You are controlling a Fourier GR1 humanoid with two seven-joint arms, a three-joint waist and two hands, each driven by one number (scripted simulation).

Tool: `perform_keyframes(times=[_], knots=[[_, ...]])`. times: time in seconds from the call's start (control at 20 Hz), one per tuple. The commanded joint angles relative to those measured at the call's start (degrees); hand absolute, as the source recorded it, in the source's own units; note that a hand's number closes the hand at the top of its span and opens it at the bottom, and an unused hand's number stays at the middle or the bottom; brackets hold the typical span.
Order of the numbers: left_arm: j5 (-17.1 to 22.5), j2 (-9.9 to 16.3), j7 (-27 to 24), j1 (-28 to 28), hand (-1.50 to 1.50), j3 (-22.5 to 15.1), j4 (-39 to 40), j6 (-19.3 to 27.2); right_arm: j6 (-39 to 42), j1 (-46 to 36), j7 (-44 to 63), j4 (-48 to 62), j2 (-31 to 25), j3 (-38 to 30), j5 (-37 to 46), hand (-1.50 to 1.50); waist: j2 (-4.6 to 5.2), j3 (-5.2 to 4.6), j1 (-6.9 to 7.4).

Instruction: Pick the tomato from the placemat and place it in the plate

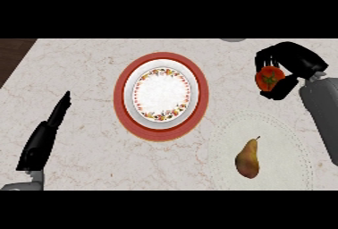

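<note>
While curled round the tomato (pixel 268 77), right robot hand (pixel 293 60) right of plate (pixel 162 93), above placemat (pixel 277 147)

We look down on a kitchen counter (pixel 79 89) of pale veined marble, laid as for a meal: a floral-rimmed plate (pixel 162 91) on a red charger (pixel 201 96), and a pear (pixel 247 159) on a pale round placemat (pixel 290 143).
</note>
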Motion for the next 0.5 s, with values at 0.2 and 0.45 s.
perform_keyframes(times=[0.2, 0.45], knots=[[0.0, 0.2, 0.6, -1.3, 0.00, 1.5, 2.0, 0.8, -13.3, -12.0, -11.1, 11.5, 1.3, -6.6, -2.0, 1.50, -0.66, -0.01, -2.22], [0.0, -0.1, 1.5, 0.9, 0.00, 1.6, 0.5, 1.1, -9.0, -18.5, -22.8, 15.0, 3.2, -9.9, -8.6, 1.50, -1.40, -0.08, -3.42]])
